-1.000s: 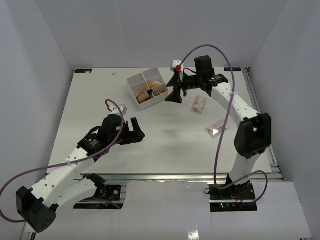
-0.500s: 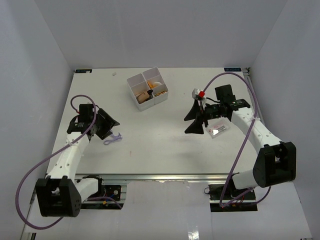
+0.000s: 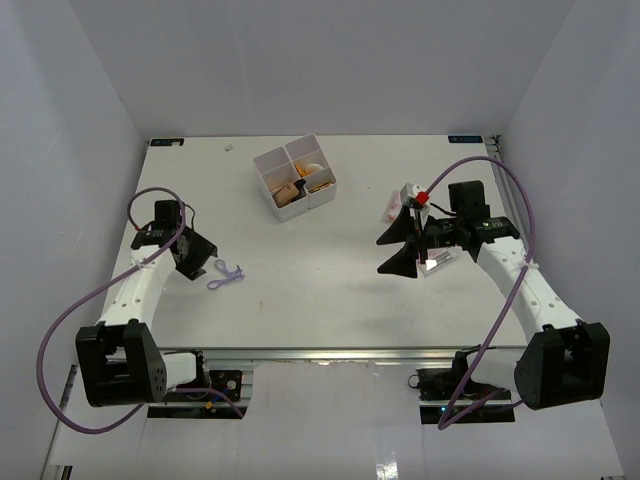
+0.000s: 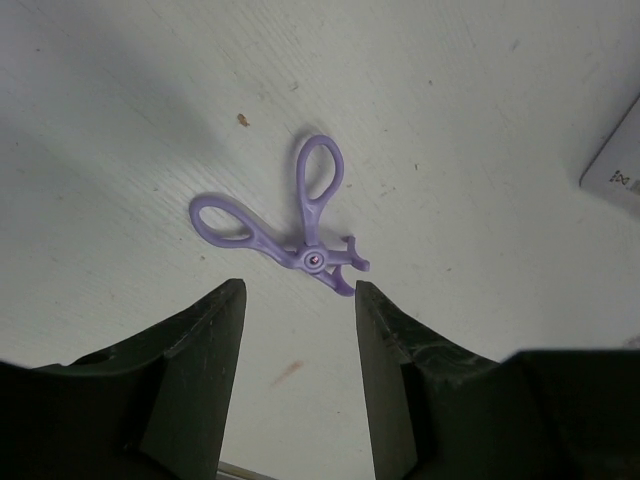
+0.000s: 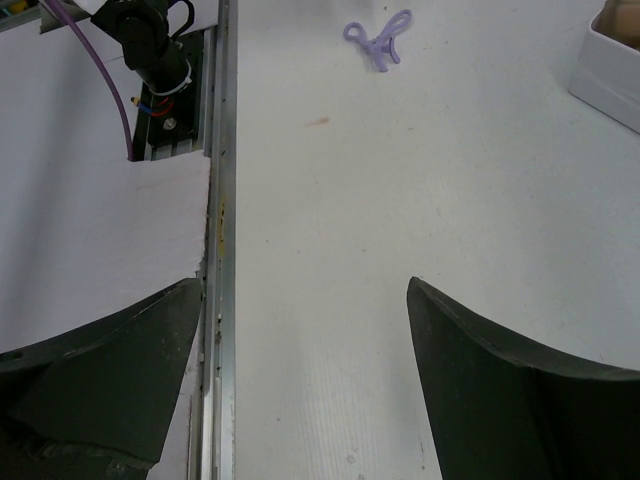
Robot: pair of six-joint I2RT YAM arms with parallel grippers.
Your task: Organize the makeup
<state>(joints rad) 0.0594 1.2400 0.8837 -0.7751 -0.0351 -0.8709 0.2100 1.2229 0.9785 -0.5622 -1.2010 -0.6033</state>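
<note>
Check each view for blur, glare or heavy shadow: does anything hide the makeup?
Top external: even, diffuse light, with only faint soft shadows on the table and small spots of glare. Left wrist: the purple loop is sharp and casts a thin shadow, while the left gripper looks dark. Right wrist: the table surface is in focus, and the right gripper is nearly a silhouette.
</note>
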